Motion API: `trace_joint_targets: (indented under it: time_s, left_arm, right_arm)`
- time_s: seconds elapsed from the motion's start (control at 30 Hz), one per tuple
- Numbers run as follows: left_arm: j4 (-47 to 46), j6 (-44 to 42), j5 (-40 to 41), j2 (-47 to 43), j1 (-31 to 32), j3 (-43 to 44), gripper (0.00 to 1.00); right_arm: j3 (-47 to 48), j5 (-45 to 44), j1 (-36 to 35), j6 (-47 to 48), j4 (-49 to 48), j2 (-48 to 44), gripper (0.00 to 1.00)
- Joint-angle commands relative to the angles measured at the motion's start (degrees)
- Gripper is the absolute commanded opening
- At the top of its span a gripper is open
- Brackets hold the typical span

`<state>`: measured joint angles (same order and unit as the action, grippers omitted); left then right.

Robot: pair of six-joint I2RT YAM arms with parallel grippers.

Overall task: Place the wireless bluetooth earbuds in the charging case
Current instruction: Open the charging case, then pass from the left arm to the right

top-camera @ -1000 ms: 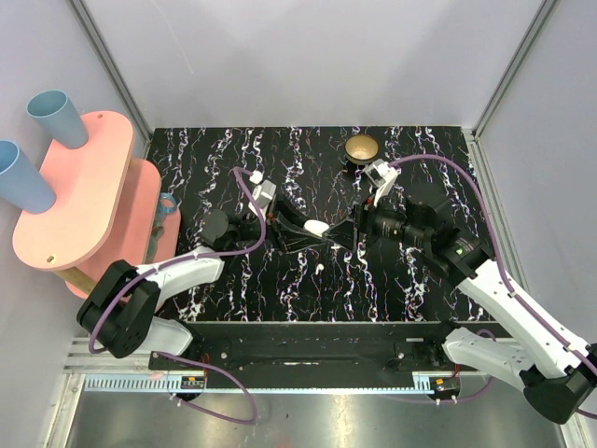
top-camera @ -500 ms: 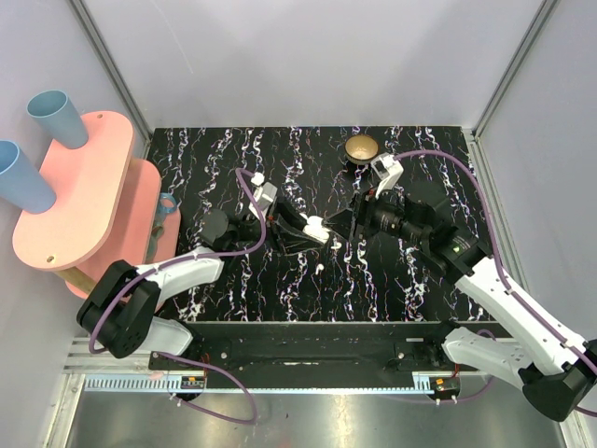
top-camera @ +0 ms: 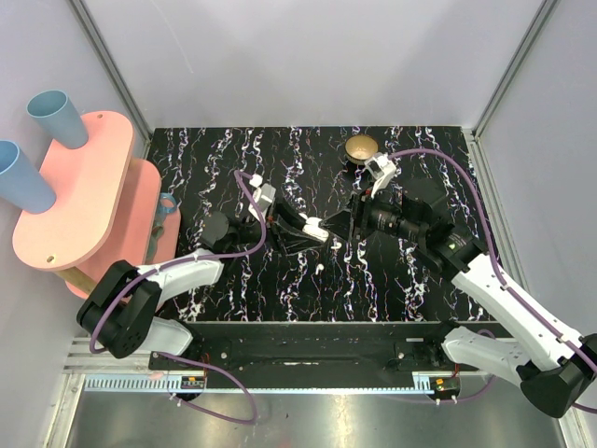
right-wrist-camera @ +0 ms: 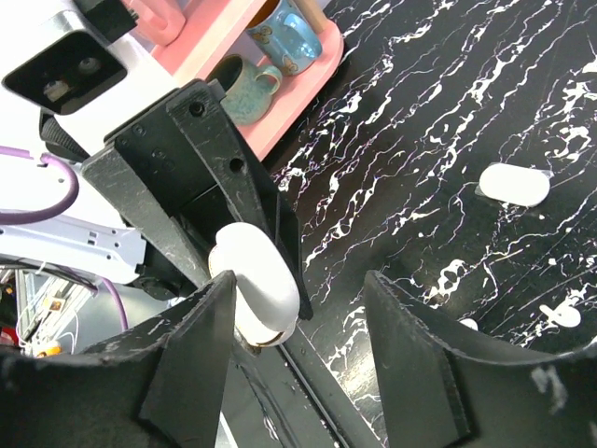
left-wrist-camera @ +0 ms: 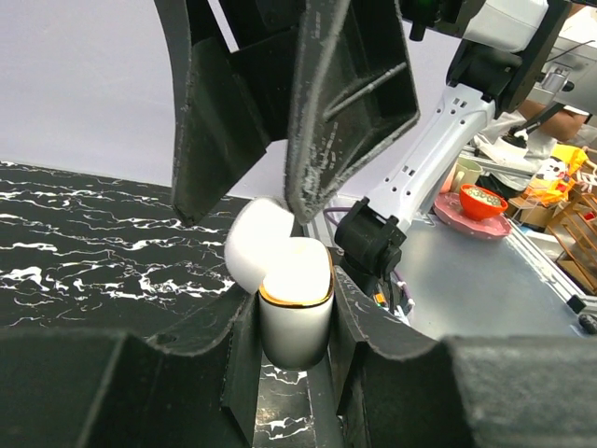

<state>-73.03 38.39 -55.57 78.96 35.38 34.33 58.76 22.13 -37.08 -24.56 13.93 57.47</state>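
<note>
The charging case (left-wrist-camera: 297, 322) is white with a gold rim. It stands upright with its lid (left-wrist-camera: 259, 245) flipped open, and my left gripper (left-wrist-camera: 297, 308) is shut on its body. From above, the case (top-camera: 314, 226) sits mid-table between both arms. My right gripper (right-wrist-camera: 303, 280) is open, its jaws wide, and the case (right-wrist-camera: 261, 280) lies just by its left finger (right-wrist-camera: 191, 355). In the left wrist view one right finger (left-wrist-camera: 350, 103) touches the case's open top. A small white earbud (right-wrist-camera: 560, 315) lies on the marble, and a white oblong piece (right-wrist-camera: 513, 184) lies farther off. A bud (top-camera: 320, 266) shows near the grippers.
A gold round dish (top-camera: 362, 147) on a black base stands at the far edge, just behind the right arm. A pink shelf (top-camera: 79, 191) with blue cups (top-camera: 51, 117) sits off the table's left side. Grey walls close in the far and side edges.
My right gripper has shifted slightly toward the far side and its jaws have narrowed a little. The left gripper holds the case in the same spot.
</note>
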Motion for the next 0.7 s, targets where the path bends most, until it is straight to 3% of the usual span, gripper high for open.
trace_joint_targets:
  time_s: [0.0,0.23,0.53,0.67]
  left_arm:
    - [-22.4,-1.2,3.2,-0.6,-0.2,0.1,0.00]
    - [-22.4,-1.7,4.2,-0.2,-0.2,0.0,0.00]
    - [-22.4,-1.3,3.7,-0.5,-0.2,0.5,0.00]
    - [-22.3,-0.8,3.3,-0.2,-0.2,0.9,0.00]
  right_arm:
    - [0.4,3.3,0.1,2.4,-2.7,-0.3,0.67]
    - [-0.3,3.4,0.1,3.6,-3.5,-1.2,0.64]
    - [-0.1,3.8,0.1,6.4,-3.6,-0.3,0.51]
    - [-0.3,4.0,0.0,7.6,-4.4,-0.1,0.49]
